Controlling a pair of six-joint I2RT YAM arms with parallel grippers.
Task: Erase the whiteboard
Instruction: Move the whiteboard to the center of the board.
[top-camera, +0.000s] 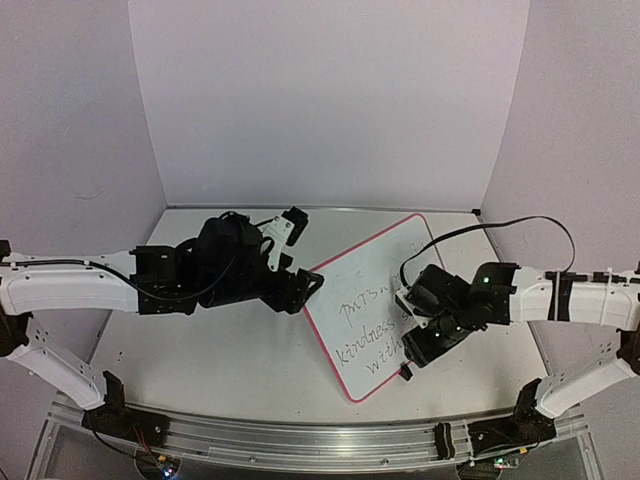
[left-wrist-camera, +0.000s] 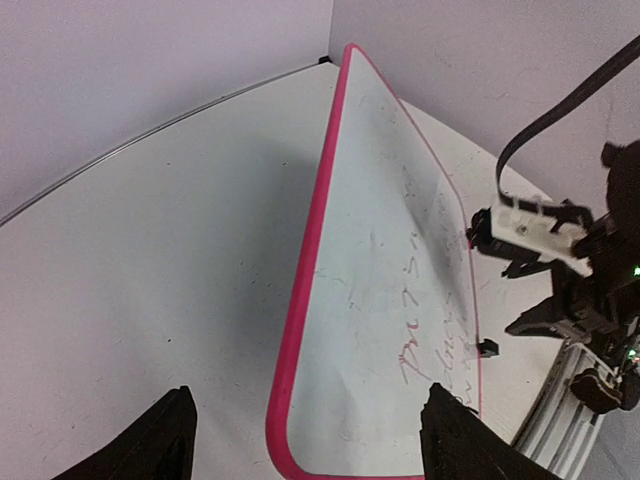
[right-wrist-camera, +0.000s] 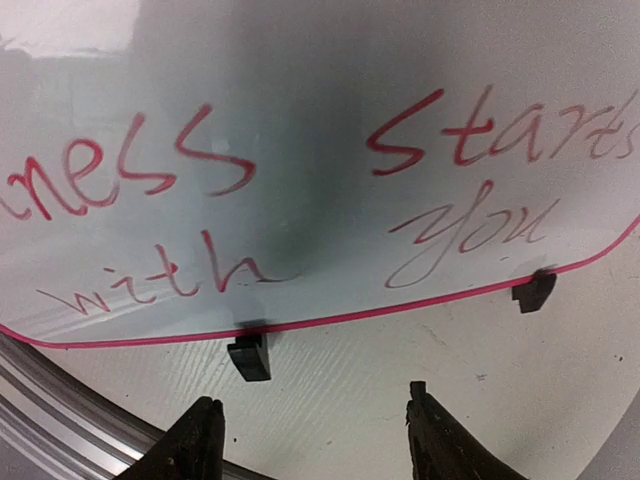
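Left gripper (left-wrist-camera: 308, 392): its jaws stood wide apart and held nothing.
Whiteboard (top-camera: 375, 300): it lay flat and askew on the table (top-camera: 200, 350), between the two grippers. In the left wrist view its rounded, pink-framed corner sat in the gap between the left jaws. Whether either finger touched it could not be told.
Right gripper (right-wrist-camera: 312, 395): its jaws were spread wide and empty, with only bare table between them. The board's pink edge ran across just ahead of the fingertips.
Black feet (right-wrist-camera: 250, 357): two showed under that edge. One sat just ahead of the right jaws and nearer one finger; the other lay farther ahead and out beyond the opposite finger.
Writing (right-wrist-camera: 150, 170): red handwritten words covered the board beyond the right jaws; "with", "starts" and "you" could be read.
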